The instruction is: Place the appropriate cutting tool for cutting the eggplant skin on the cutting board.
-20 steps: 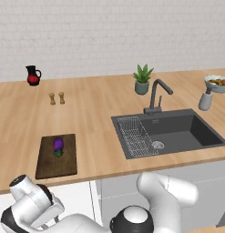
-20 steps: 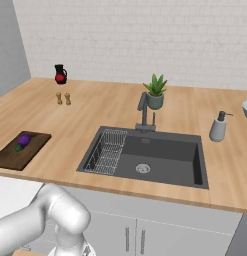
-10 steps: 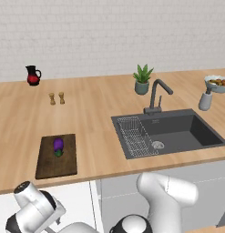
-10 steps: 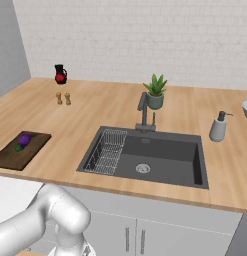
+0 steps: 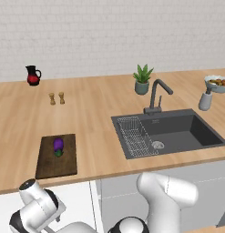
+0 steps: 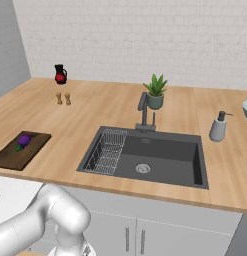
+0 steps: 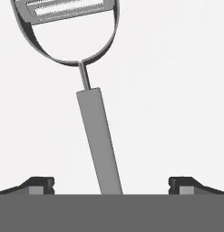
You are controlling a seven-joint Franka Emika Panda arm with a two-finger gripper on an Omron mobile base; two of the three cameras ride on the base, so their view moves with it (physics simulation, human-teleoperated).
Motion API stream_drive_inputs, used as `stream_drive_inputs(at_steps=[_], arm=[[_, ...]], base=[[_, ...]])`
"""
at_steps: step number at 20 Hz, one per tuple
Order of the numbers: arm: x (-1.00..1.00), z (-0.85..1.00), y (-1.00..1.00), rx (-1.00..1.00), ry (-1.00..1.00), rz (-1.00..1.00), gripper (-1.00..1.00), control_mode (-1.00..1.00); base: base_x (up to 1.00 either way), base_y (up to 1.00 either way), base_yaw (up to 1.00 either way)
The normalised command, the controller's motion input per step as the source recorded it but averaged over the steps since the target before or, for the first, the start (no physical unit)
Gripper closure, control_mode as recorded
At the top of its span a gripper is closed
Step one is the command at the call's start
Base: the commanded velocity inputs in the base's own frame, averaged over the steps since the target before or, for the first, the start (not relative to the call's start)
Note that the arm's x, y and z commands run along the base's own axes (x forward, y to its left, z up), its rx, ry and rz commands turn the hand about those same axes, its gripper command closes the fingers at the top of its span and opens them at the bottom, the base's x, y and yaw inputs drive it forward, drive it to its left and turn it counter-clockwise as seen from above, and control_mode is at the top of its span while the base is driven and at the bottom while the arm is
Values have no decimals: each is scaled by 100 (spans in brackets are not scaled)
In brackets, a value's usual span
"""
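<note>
The cutting tool (image 7: 97, 136), a grey metal peeler with a rounded loop head, lies on a plain white surface in the hand view. Its slim handle runs down between my finger tips. My gripper (image 7: 111, 185) stands open, with a dark tip well clear of the handle on each side. The cutting board (image 5: 57, 164) lies near the counter's front edge at the left, with the small purple eggplant (image 5: 58, 145) on its far half. Board (image 6: 12, 156) and eggplant (image 6: 23, 141) also sit at the left edge of the right base view. My arm reaches down below the counter front, under the board.
A dark sink (image 5: 171, 132) with a wire rack and a tap (image 5: 155, 98) takes up the counter's right half. A potted plant (image 5: 142, 79), a red jug (image 5: 33, 75), two small shakers (image 5: 57, 98), a soap dispenser (image 5: 205, 100) and a fruit bowl (image 5: 217, 84) stand farther back.
My arm's wrist has sunk a little lower in front of the counter. The things on the counter have stayed where they were.
</note>
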Motion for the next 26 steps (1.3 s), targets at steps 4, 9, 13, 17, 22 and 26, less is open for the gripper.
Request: stream_drive_inputs(at_steps=[4, 9, 13, 17, 22, 26], arm=[[4, -19, 0, 6, 3, 5, -100, -100], [0, -28, 0, 6, 3, 4, -100, -100], [0, -34, 0, 5, 2, 3, 100, -100], [0, -25, 0, 5, 2, 2, 100, -100], [-12, -7, 0, 1, 1, 6, 100, -100], [-51, 9, 0, 0, 0, 7, 100, -100]], base=[[0, 0, 0], [0, 0, 0], [0, 0, 0], [0, 0, 0], [0, 0, 0], [0, 0, 0]])
